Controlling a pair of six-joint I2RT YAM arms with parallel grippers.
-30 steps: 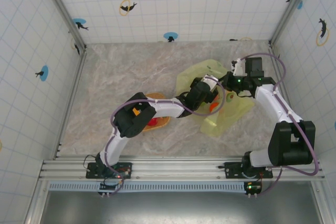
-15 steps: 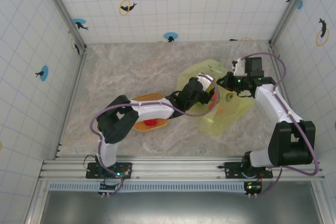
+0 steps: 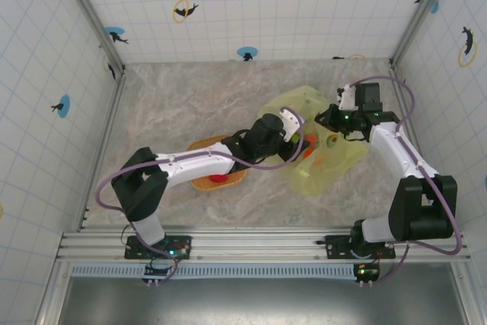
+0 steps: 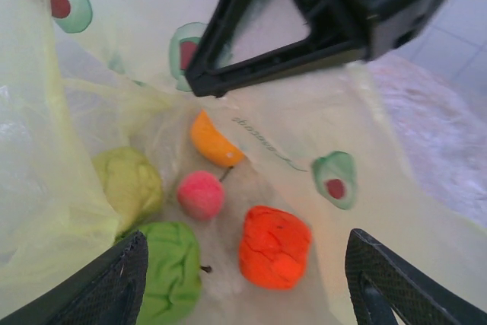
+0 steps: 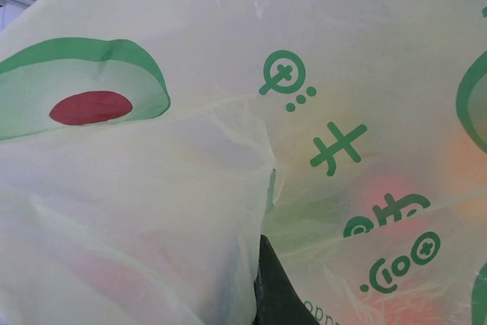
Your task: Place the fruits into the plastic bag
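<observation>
Plastic bag, mouth leftward, rim in tight right jaws; left jaws apart

The plastic bag is thin translucent film, glossy and crinkled, with printed avocados. The fruits inside look matt and faintly creased, like soft foam. The black fingers of the left gripper are matt with a fine woven grain. At 6 o'clock, rails of bare metal edge the smooth, marbled table.
</observation>
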